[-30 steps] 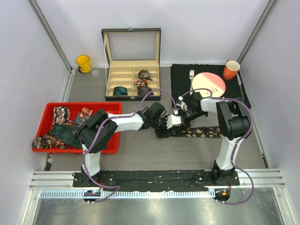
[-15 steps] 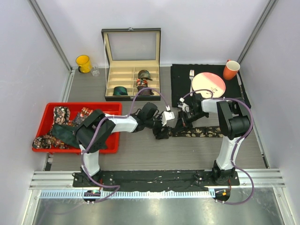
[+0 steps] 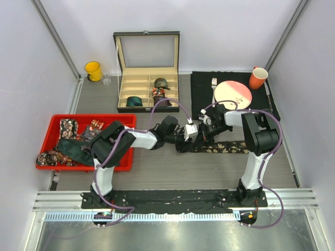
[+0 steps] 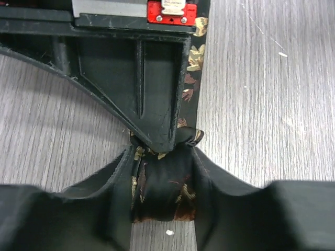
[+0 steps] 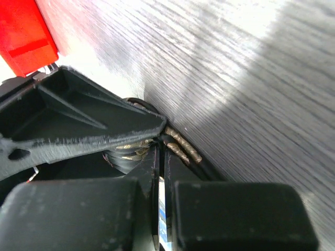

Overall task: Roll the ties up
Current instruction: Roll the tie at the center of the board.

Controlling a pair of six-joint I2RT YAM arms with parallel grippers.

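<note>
One tie coil crowded by right claw

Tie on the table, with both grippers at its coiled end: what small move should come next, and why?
Probably roll the coil one more turn along the tie. The left gripper clasps that small coil at the tie's end, the shut right gripper touches the coil's edge with its tip, and most of the tie lies unrolled on the table.
</note>
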